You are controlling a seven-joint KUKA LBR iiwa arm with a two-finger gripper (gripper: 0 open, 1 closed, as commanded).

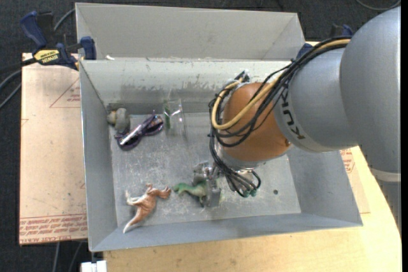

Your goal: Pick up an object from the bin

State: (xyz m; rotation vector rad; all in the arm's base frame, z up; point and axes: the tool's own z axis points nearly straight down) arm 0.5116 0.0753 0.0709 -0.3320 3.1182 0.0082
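Starting at the left wall of the grey bin (95, 156), a small grey-brown lump (119, 116) lies near the back corner, with purple sunglasses (141, 130) just beside it and a clear cup (174, 115) further right. Along the front edge lie a tan toy dinosaur (146, 202) and a green toy animal (190, 188). The gripper (208, 186) is low at the animal's right end; I cannot tell whether it is apart or together. These 5 things leave the right floor bare. The arm (331, 99) reads "KU".
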